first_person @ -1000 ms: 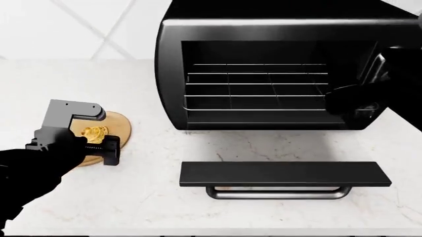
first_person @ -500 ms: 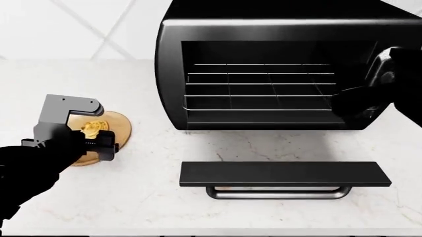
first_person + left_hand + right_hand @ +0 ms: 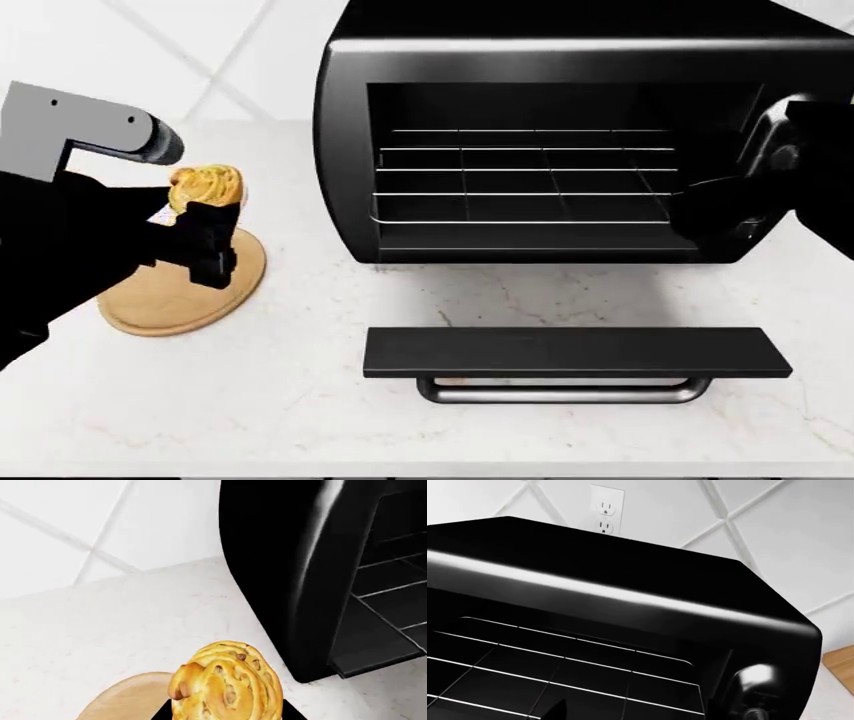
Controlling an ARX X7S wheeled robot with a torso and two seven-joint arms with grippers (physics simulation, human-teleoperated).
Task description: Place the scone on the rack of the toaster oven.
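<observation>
Scone [image 3: 207,186] in left claw [image 3: 200,215] above wooden plate [image 3: 180,300]; oven door [image 3: 577,353] down.

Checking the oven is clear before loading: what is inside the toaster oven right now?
Inside the toaster oven only the bare wire rack shows, nothing on it. The right arm hides the cavity's far right end.

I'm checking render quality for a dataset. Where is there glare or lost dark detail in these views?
Left wrist view: a bright streak runs down the toaster oven side. Right wrist view: a broad sheen crosses its top edge. Head view: the left gripper and arm render near solid black; the scone stays sharp.
</observation>
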